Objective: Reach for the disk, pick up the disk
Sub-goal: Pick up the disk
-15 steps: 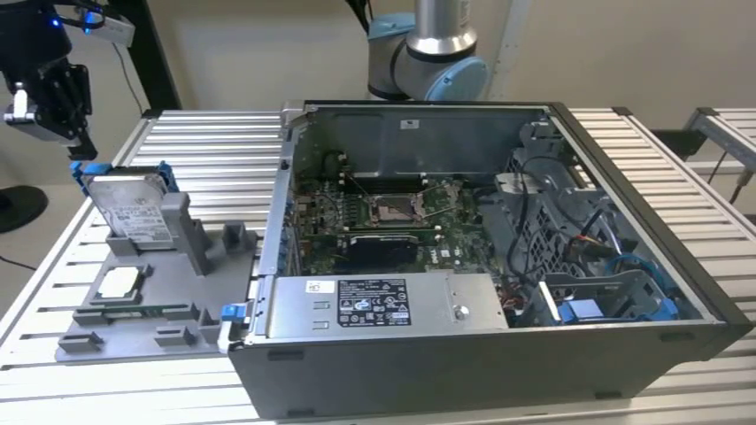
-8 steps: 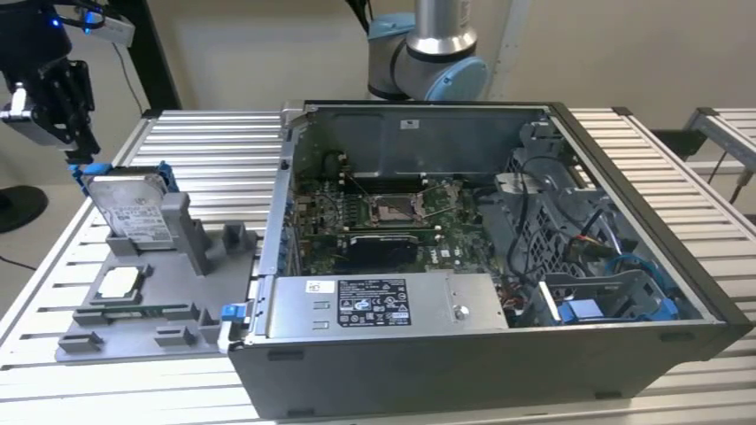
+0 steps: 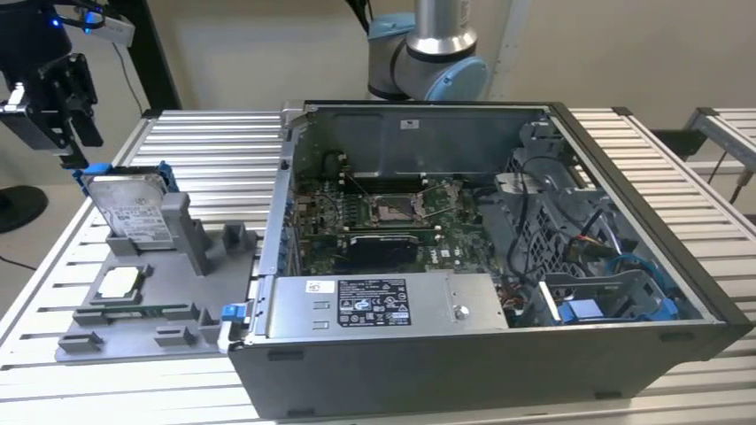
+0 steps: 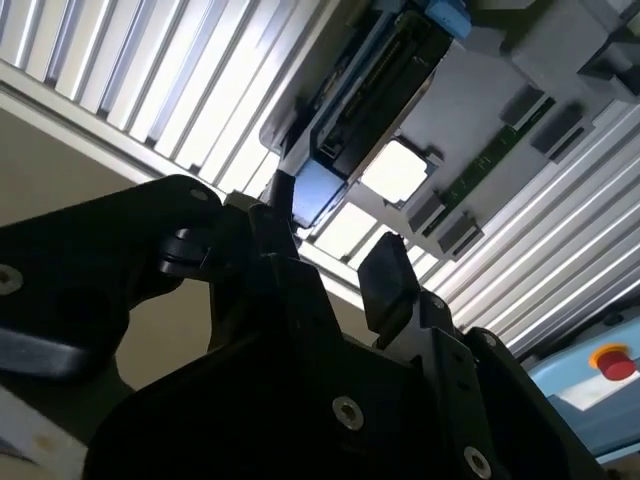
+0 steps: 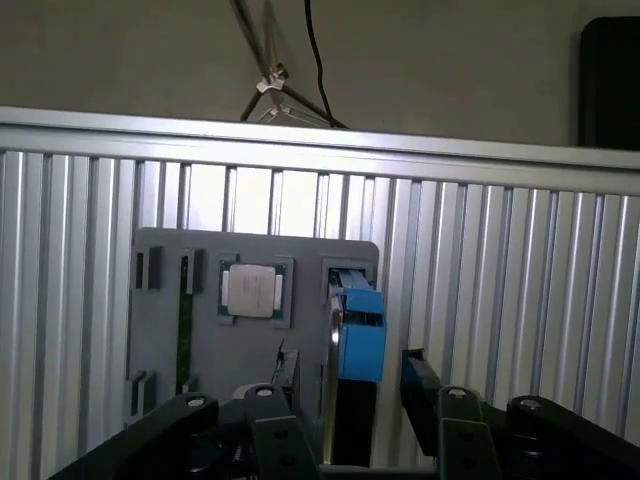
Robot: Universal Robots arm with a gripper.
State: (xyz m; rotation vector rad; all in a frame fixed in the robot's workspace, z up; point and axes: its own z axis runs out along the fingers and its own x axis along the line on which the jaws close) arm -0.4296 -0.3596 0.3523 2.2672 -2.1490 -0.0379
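The disk point(image 3: 127, 211) is a silver hard drive with a white label. It stands on edge in a blue frame, slotted into a grey fixture at the exterior view's left. My black gripper point(image 3: 65, 140) hangs above and just to the left of the disk's top edge, clear of it. In the first wrist view the disk point(image 5: 360, 340) appears edge-on, in line with the gap of the open gripper point(image 5: 350, 368). In the second wrist view the disk point(image 4: 372, 88) lies beyond the spread gripper point(image 4: 335, 225), which holds nothing.
The grey fixture point(image 3: 71, 341) also carries a small square chip point(image 3: 119, 283) and a memory stick point(image 3: 136, 312). An open computer case point(image 3: 661, 350) with a long grey box point(image 3: 378, 305) stands to the exterior view's right. All rest on a slatted metal table point(image 3: 212, 142).
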